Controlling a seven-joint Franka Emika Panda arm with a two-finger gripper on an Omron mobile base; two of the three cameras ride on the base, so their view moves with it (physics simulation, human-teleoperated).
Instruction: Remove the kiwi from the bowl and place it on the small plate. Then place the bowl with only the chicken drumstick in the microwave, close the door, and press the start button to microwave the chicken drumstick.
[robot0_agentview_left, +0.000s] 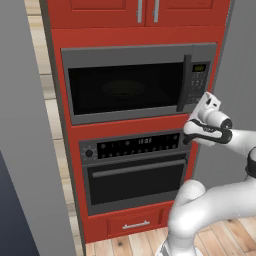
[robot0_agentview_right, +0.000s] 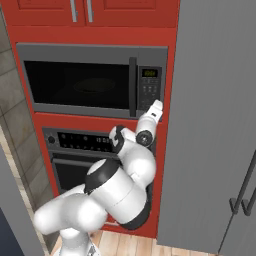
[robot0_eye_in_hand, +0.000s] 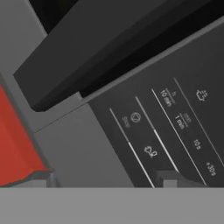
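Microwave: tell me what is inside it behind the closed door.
Through the dark door glass of the microwave a faint round shape, probably the bowl, sits in the middle. The tint hides whatever it holds.

microwave (robot0_agentview_left: 135, 85) above oven (robot0_agentview_left: 135, 172) — cabinets (robot0_agentview_left: 145, 10) topmost

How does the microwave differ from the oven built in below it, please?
The microwave sits higher and has a vertical handle beside a keypad on its right; the oven sits lower, with a horizontal handle across its door and a control strip with a knob along its top. The microwave's window is wider and taller than the oven's. Both are grey with dark glass, doors shut, set into the red cabinet.
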